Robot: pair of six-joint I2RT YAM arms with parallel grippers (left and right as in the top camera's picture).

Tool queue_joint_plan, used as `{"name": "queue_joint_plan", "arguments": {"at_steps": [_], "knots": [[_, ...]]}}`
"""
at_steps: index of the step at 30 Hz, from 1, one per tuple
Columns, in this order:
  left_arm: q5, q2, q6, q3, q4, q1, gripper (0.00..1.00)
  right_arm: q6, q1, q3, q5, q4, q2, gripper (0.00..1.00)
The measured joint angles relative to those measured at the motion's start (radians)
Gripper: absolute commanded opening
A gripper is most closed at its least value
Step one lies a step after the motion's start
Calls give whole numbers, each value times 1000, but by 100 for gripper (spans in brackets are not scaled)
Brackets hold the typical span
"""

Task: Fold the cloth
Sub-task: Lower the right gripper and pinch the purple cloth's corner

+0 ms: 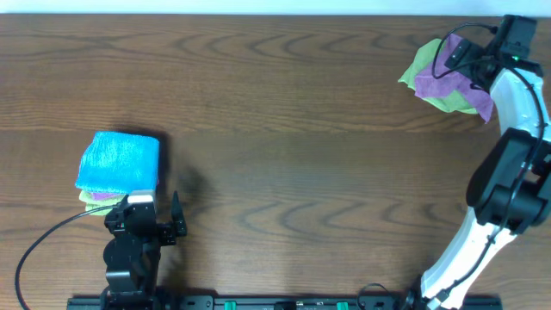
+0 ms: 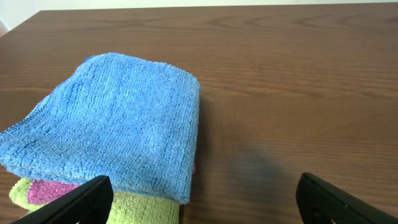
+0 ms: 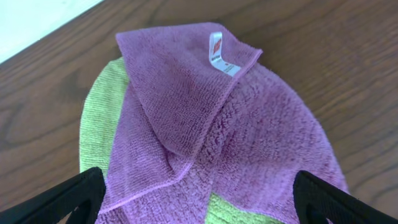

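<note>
Dark wood-grain table (image 1: pixel 284 129) fills the overhead view. At its left we see a blue cloth (image 1: pixel 119 161), folded, lying on top of a small stack; a pink layer (image 2: pixel 46 191) and a green layer (image 2: pixel 124 208) peek out from under its near edge. Just beside that stack the left gripper (image 2: pixel 205 202) points over the tabletop, its jaws spread wide and nothing held between them (the stack's right part and bare wood show there). The middle of the table is plain wood.

At the far right corner we find the cloth (image 1: pixel 443 83), purple-pink and rumpled, one corner turned over on itself with a small white label (image 3: pixel 217 53) showing at that corner. It lies on a lime-green cloth (image 1: pixel 424 62), which sticks out around its left and near edges. The right gripper (image 3: pixel 199 205) hangs directly over the cloth, jaws standing wide to either side, not closed on it; we cannot tell whether the fingertips touch the fabric.
</note>
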State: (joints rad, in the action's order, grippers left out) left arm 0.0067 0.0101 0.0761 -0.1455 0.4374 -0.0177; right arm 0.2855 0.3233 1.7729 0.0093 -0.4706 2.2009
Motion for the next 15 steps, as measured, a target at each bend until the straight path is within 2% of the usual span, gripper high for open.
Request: {"name": "queue_joint_plan", "arguments": {"at_steps": [4, 8, 15], "knots": [[0, 0, 0, 0, 0, 0, 95, 9, 0, 0, -10, 8, 18, 91], [0, 0, 0, 0, 0, 0, 95, 22, 0, 0, -14, 11, 43, 79], [0, 0, 0, 0, 0, 0, 95, 26, 0, 0, -14, 16, 101, 70]]}}
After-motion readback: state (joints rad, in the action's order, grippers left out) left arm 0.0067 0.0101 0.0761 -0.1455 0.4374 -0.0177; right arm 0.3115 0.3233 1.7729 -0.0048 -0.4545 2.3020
